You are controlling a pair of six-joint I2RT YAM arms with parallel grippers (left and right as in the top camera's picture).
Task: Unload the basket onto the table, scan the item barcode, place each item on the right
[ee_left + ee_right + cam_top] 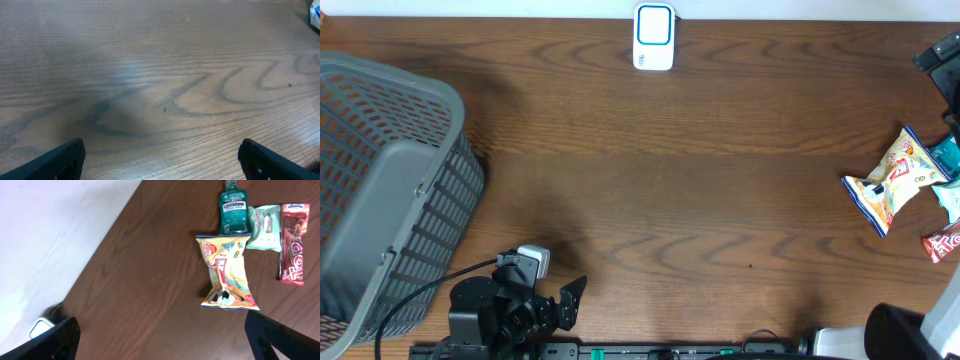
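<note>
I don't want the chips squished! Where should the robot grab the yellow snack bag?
On the yellow snack bag, probably the flat crimped seam at the end away from the mouthwash bottle, coming straight down: it lies flat on the table, puffy in the middle.

On the table (700, 200), basket (442, 215) at left, scanner (653, 37) far centre, chip bag (895, 180) at right.
</note>
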